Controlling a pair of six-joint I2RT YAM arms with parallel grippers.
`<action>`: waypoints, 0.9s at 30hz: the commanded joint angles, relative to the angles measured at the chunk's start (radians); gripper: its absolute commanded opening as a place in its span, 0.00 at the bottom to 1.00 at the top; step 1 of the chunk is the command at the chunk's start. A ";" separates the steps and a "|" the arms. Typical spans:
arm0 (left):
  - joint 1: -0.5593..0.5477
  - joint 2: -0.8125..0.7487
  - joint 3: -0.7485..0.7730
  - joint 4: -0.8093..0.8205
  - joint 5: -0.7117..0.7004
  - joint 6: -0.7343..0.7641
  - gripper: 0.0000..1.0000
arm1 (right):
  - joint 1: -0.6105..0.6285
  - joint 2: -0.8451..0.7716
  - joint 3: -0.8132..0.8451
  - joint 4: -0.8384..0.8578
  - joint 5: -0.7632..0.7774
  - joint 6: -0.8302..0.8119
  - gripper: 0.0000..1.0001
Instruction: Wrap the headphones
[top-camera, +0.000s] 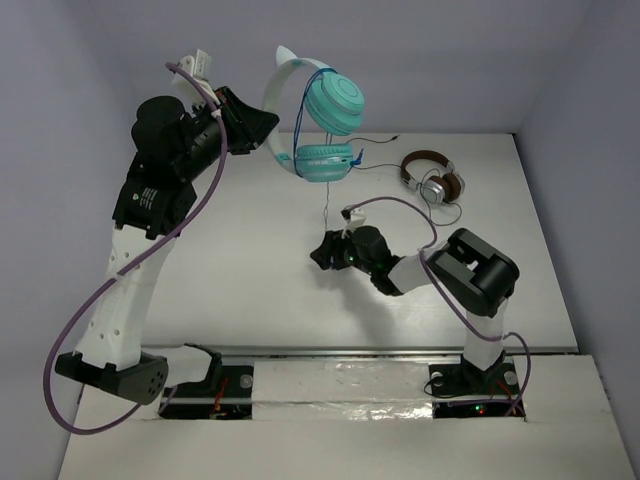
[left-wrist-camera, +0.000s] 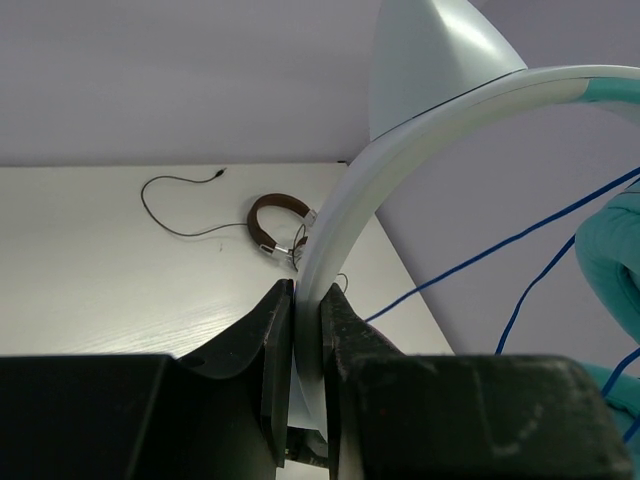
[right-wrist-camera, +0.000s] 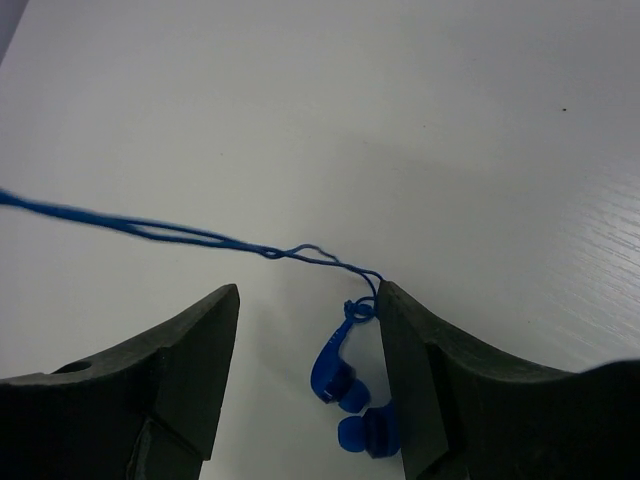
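The teal headphones (top-camera: 330, 125) hang in the air at the back, with round cups and a white headband (top-camera: 276, 95). My left gripper (top-camera: 258, 125) is shut on the headband (left-wrist-camera: 330, 230), which runs up between the jaws in the left wrist view. The thin blue cable (top-camera: 326, 190) drops from the cups toward my right gripper (top-camera: 322, 255). In the right wrist view that gripper (right-wrist-camera: 308, 310) is open just above the table, with the cable (right-wrist-camera: 200, 236) running in from the left and its blue end pieces (right-wrist-camera: 345, 385) lying between the jaws against the right finger (right-wrist-camera: 420, 370).
Small brown-and-silver headphones (top-camera: 432, 180) with a black cable (top-camera: 385, 150) lie on the white table (top-camera: 250, 280) at the back right; they also show in the left wrist view (left-wrist-camera: 278, 225). Grey walls close the back and sides.
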 joint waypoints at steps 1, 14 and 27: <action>0.004 -0.058 0.038 0.097 0.027 -0.031 0.00 | 0.008 0.023 0.028 0.043 0.037 -0.011 0.64; 0.004 -0.068 0.032 0.099 0.023 -0.024 0.00 | 0.008 -0.064 -0.040 0.023 0.099 -0.017 0.56; 0.004 -0.059 0.065 0.085 0.004 -0.012 0.00 | 0.008 -0.170 -0.132 0.025 0.086 0.000 0.55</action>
